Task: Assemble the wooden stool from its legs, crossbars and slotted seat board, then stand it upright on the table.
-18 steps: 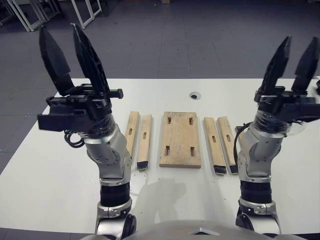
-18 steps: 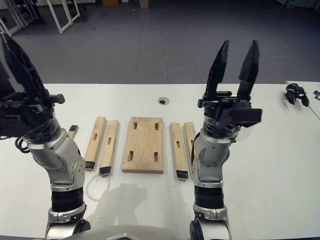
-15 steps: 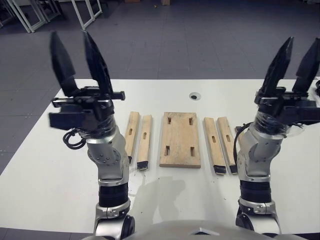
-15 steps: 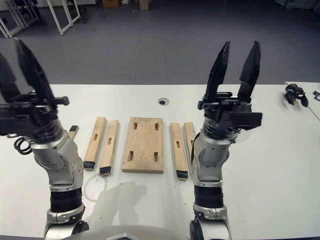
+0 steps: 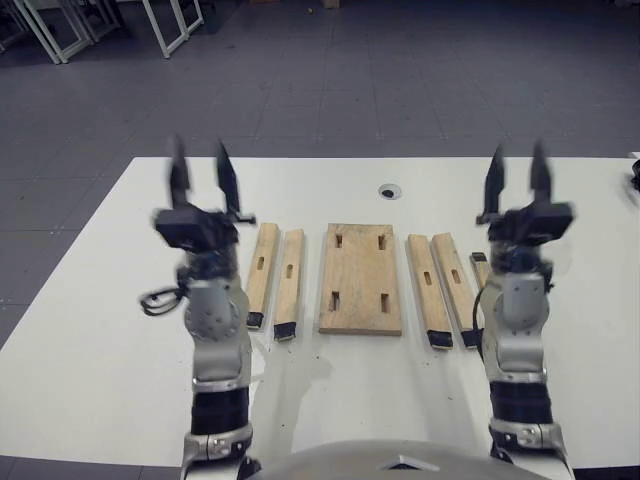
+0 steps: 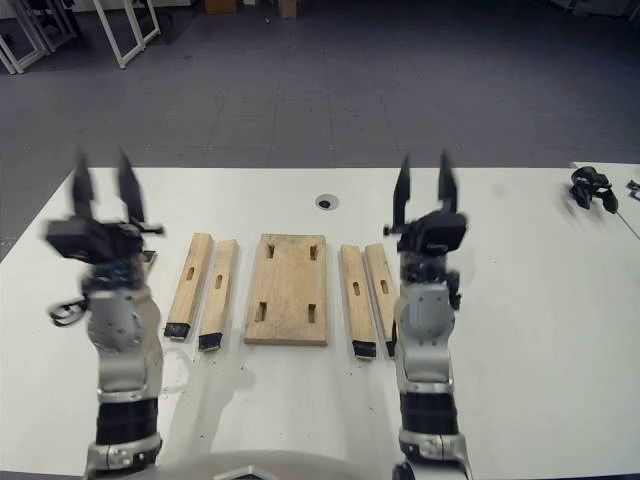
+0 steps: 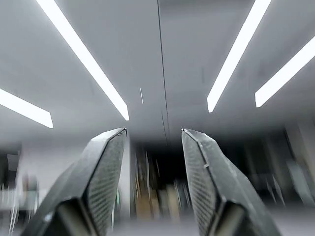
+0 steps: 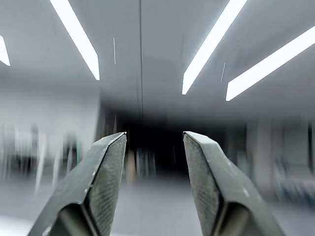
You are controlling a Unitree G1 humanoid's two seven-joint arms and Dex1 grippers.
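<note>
The slotted seat board (image 5: 360, 278) lies flat in the middle of the white table (image 5: 330, 400). Two slotted wooden pieces (image 5: 264, 262) (image 5: 290, 272) lie side by side to its left. Another two (image 5: 427, 290) (image 5: 452, 284) lie to its right. A further short piece (image 6: 147, 262) peeks out behind my left arm. My left gripper (image 5: 200, 165) points up and forward at a slant, left of the left pair, open and empty. My right gripper (image 5: 517, 165) also points up, right of the right pair, open and empty. The wrist views show the left gripper (image 7: 153, 132) and the right gripper (image 8: 155, 135) with fingers spread against the ceiling lights.
A round cable hole (image 5: 388, 191) sits behind the board. A small black object (image 6: 590, 187) lies near the table's far right edge. A black cable loop (image 5: 158, 300) hangs by my left arm. Metal frames (image 5: 170, 22) stand on the floor beyond the table.
Both arms have swung forward and down, away from the head camera, so the grippers now stand farther off over the table. They stay open. The wooden parts have not moved.
</note>
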